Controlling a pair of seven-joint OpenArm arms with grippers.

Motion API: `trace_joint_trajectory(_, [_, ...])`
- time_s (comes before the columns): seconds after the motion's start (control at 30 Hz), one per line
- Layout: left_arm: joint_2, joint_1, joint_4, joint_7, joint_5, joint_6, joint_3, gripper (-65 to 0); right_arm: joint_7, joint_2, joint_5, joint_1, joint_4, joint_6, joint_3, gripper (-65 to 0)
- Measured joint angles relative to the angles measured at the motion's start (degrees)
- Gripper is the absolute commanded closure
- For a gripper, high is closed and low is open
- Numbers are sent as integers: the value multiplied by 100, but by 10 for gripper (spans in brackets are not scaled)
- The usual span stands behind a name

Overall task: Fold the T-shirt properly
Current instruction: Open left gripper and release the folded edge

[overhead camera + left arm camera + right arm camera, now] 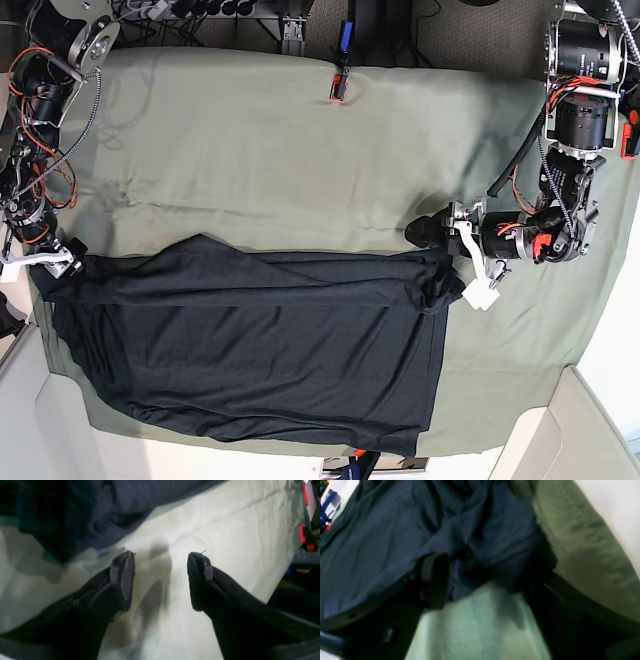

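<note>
Roughly mid-fold, I'd say: the T-shirt (250, 345) lay spread across the front half of the olive table cloth (260, 150), with its far edge already doubled over into a rumpled band running side to side.

Near edge of the shirt sat close to the front edge of the table, fairly flat, a few wrinkles.

Right gripper (52, 262) was at the band's end on the base view's left. In its wrist view the fingers (433, 580) straddled a bunched wad of dark fabric; that frame was blurred, but it read as clamped on the shirt, one finger mostly buried under cloth.

Left gripper (161, 577) was at the opposite end, by the shirt's far corner. Its wrist view was clear: jaws apart, nothing between them, only bare cloth below. The shirt's edge (75, 517) sat just beyond and to one side of the fingertips, not touching them.

So the step in hand looked like securing both ends of the folded band before the next fold. Next move called for the left gripper to advance onto the shirt corner and pinch it, catching both layers rather than the table cloth underneath. Then both arms would need to lift level and together, or the band would skew.
</note>
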Motion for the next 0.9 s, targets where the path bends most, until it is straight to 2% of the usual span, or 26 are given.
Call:
trace_joint_trajectory(0.23, [83, -15, -271, -20, -22, 0, -577, -361, -28, -2, -83, 177, -179, 2, 0, -411])
trace_joint_trajectory(0.37, [278, 2, -645, -26, -87, 11, -807, -361, -393, 0, -85, 177, -33, 2, 0, -411])
trace_joint_trajectory(0.53, [297, 0, -748, -37, -181, 7, -833, -361, -1078, -13, -111, 31, 844, 103, 0, -411])
trace_joint_trajectory(0.7, [299, -2, -750, -20, -192, 7, -833, -361, -1355, 81, -15, -256, 1600, 201, -2, -411])
trace_joint_trajectory(0.9, [299, 0, -750, -20, -190, 7, -833, -361, -1432, 90, 420, -658, 1655, 199, -9, -411])
